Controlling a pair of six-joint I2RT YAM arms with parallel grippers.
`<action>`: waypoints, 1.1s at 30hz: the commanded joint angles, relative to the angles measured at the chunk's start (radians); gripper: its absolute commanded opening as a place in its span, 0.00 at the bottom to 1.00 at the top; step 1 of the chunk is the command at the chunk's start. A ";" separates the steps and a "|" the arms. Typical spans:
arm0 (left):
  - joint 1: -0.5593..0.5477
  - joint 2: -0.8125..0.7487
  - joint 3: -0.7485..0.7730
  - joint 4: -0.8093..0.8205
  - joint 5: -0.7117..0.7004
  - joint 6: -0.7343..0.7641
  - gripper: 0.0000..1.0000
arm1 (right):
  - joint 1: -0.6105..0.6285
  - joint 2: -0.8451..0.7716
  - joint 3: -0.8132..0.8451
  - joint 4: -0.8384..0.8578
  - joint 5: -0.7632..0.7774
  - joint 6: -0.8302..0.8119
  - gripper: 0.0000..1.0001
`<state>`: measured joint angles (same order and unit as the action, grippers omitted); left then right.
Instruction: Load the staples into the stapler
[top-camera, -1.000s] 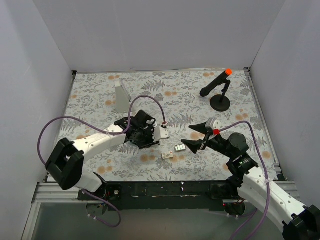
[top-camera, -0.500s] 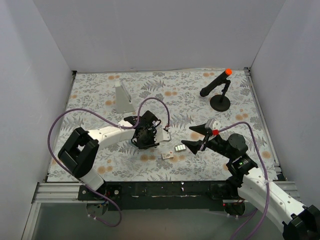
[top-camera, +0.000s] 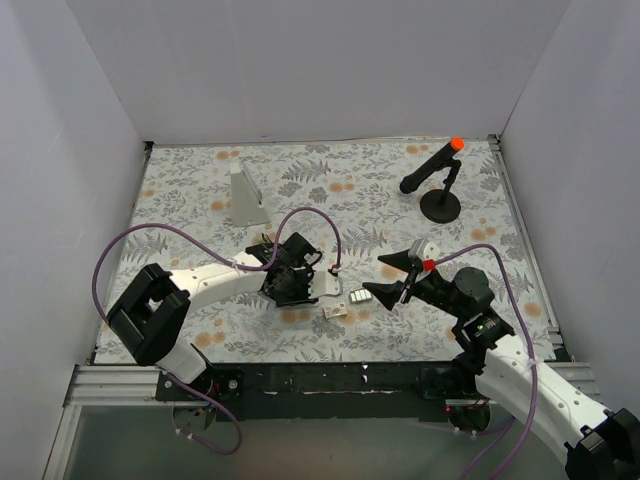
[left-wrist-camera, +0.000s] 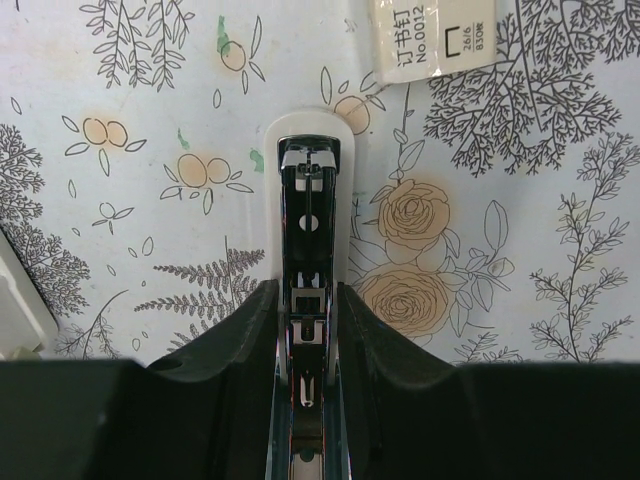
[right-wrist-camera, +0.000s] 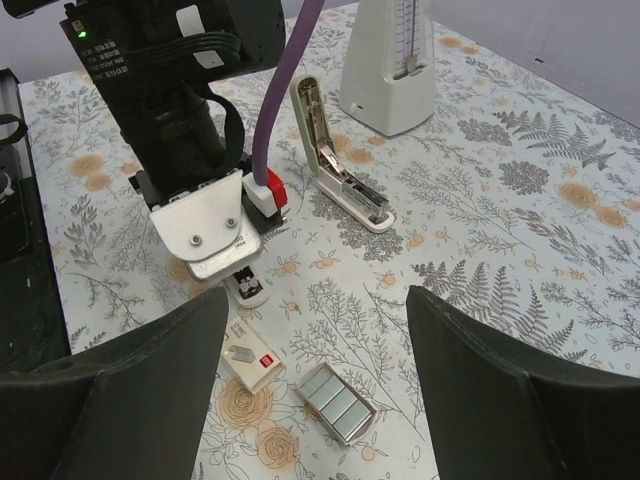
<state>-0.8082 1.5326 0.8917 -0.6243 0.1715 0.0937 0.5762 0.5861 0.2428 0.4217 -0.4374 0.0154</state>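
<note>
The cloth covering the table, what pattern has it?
Pale cloth printed with grey ferns and orange flowers; clearest in the left wrist view.

The staples packet (left-wrist-camera: 447, 38) runs off the top edge; the left end effector (left-wrist-camera: 306, 297) hides part of the stapler (left-wrist-camera: 308, 175).

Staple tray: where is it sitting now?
Top view: the staple tray lies on the table front of centre, just right of the small staple box, with the open right gripper immediately to its right.

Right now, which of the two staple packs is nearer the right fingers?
The open tray of silvery staple strips, seen in the gap between the right fingers; the whitish labelled box lies farther off, on the tray's far side.
</note>
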 joint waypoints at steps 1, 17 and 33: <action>-0.009 -0.006 0.001 0.037 -0.007 0.011 0.17 | -0.003 0.001 0.012 0.043 -0.011 0.004 0.80; -0.011 -0.244 0.013 0.100 -0.001 -0.046 0.75 | -0.003 0.063 0.165 -0.269 0.097 0.087 0.98; -0.002 -0.863 -0.257 0.584 -0.523 -0.926 0.98 | -0.001 0.266 0.409 -0.593 0.213 0.235 0.96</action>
<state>-0.8143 0.7708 0.6884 -0.1253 -0.1223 -0.5564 0.5762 0.7170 0.4999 -0.0185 -0.2790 0.2081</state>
